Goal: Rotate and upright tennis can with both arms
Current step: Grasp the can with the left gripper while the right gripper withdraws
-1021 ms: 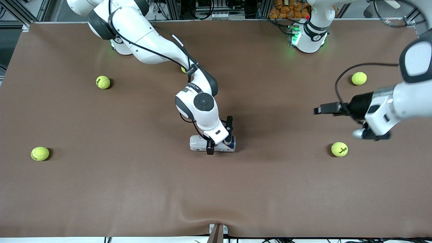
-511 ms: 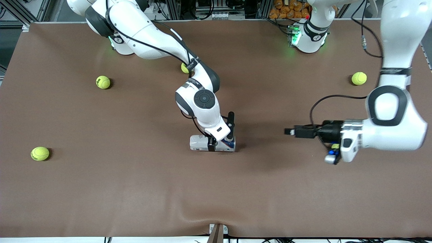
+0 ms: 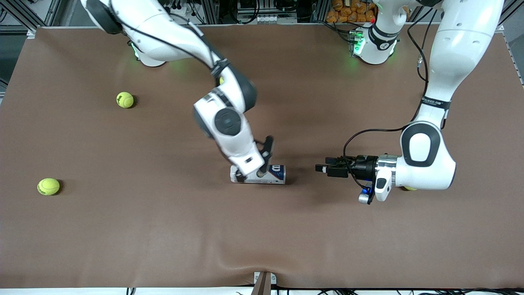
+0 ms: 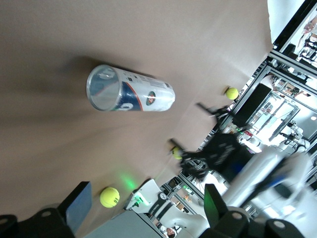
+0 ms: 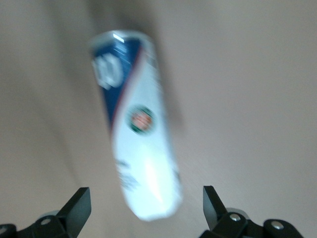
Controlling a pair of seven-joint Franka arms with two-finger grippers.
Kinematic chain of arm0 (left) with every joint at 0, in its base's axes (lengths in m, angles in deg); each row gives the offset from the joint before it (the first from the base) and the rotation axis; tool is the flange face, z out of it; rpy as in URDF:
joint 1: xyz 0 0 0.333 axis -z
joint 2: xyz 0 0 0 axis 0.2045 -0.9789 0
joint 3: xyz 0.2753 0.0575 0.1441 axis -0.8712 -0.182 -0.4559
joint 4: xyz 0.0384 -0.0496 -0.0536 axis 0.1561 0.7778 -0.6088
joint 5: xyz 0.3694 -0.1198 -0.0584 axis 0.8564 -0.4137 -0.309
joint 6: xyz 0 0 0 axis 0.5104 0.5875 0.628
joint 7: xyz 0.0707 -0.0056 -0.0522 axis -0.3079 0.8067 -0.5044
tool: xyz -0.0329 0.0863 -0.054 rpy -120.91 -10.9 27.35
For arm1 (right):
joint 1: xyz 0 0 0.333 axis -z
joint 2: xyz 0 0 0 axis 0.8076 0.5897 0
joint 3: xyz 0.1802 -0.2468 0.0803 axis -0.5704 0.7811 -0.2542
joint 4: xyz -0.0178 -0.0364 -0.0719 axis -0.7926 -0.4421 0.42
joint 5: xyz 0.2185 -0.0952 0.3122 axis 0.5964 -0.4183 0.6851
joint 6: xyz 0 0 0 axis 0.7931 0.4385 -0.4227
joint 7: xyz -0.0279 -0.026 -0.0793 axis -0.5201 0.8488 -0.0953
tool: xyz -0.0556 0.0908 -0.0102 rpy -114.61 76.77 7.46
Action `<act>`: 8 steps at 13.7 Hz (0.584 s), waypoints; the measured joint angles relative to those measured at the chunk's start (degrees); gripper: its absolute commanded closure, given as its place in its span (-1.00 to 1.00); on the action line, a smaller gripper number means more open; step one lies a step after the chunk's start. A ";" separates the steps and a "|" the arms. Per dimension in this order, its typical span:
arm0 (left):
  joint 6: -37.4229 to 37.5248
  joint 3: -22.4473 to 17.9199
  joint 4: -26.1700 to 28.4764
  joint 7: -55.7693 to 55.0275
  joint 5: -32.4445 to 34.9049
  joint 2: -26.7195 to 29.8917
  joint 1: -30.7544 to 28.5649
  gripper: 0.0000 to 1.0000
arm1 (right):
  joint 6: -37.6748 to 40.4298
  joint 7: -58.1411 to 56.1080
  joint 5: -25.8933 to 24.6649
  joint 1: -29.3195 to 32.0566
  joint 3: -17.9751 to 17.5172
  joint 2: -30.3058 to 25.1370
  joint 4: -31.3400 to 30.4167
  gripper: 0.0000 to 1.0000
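the tennis can [image 3: 262, 174] lay on its side near the middle of the table [image 3: 123, 229], its long axis running between the two arms' ends, its open silvery mouth turned toward the left arm's end, as the left wrist view showed [image 4: 130, 94]. the right gripper [image 3: 256, 164] hung just over the can, jaws spread wide with nothing between them; in the right wrist view the can [image 5: 136, 129] lay along the gap between the two fingertips and clear of both, so the gripper looked placed either to straddle it or to nudge it round, though which i could not tell. the left gripper [image 3: 325, 169] was well above the table, well apart from the can, pointing along the can's axis at its mouth, its jaws also wide and empty; that line-up probably suited meeting the can's end once it was turned or tipped. the can was not yet upright. counted in the front view: one can, two arms, and tennis balls [image 3: 125, 99] scattered away from the can, two plainly seen toward the right arm's end, a third partly hidden under the right arm [image 3: 221, 80], and a sliver of a fourth [image 3: 407, 188] under the left arm's wrist.
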 measured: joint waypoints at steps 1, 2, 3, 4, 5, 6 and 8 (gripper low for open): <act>-0.63 0.00 0.05 1.57 -0.92 -1.00 0.16 -1.00 | 0.02 0.33 0.05 2.15 0.08 -0.01 -0.02 -1.00; -1.25 0.01 0.09 3.17 -2.29 -2.00 0.46 -1.00 | 0.02 0.63 0.07 4.30 0.16 -0.01 -0.10 -1.00; -2.00 0.00 0.10 4.55 -3.91 -2.97 0.95 -1.00 | 0.03 0.83 0.09 6.50 0.24 -0.01 -0.14 -1.00; -3.01 0.01 0.13 5.58 -5.58 -3.96 1.66 -1.00 | 0.03 0.93 0.09 8.67 0.28 -0.03 -0.14 -1.00; -4.28 0.01 0.14 6.49 -7.41 -4.96 2.50 -1.00 | 0.18 0.98 0.10 10.83 0.33 -0.11 -0.13 -1.00; -5.64 0.02 0.14 7.52 -9.41 -6.08 3.40 -1.00 | 0.48 0.99 0.10 12.98 0.35 -0.24 -0.11 -1.00; -8.19 0.04 0.13 9.88 -11.98 -8.28 5.42 -1.00 | 0.83 1.02 0.11 17.10 0.40 -0.75 -0.03 -1.00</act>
